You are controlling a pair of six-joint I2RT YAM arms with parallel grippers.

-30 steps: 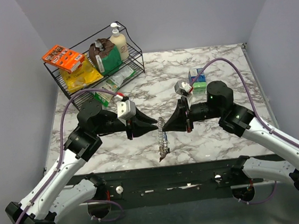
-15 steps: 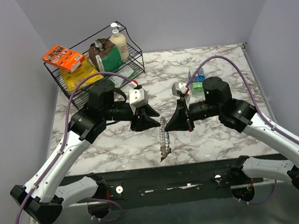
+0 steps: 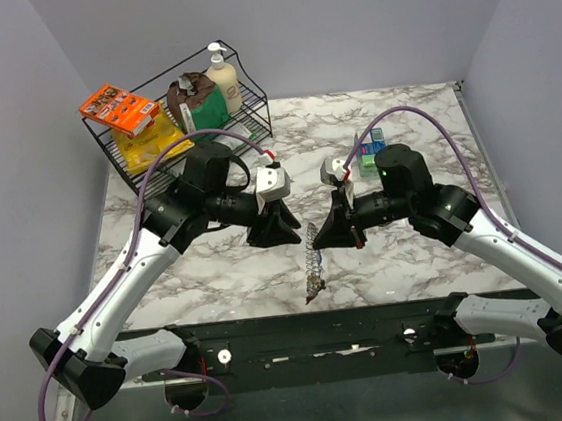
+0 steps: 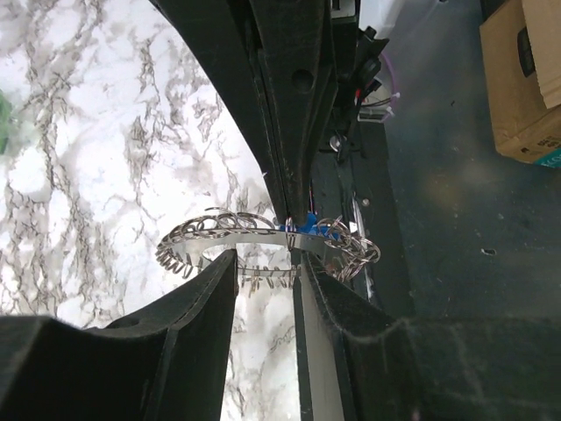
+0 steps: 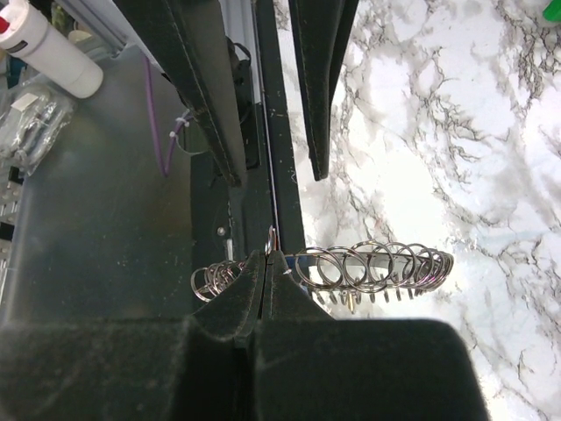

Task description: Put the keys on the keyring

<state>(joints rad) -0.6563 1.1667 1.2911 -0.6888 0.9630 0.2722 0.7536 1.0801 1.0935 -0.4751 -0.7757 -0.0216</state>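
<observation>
Both arms lean inward; right claw (image 5: 266,259) clamps keyring (image 5: 368,267), left claw (image 4: 267,260) apart, perhaps touching.

The table (image 3: 407,122) is white like marble, with grey wiggly lines all over it. Plain pale purple-grey walls (image 3: 342,23) stand close around it. A black wire rack (image 3: 255,101) sits in the table's back left corner. A black bar (image 3: 314,333) runs along the near edge. The floor (image 4: 456,175) below is dark grey, with a brown cardboard box (image 4: 526,79) on it.
</observation>
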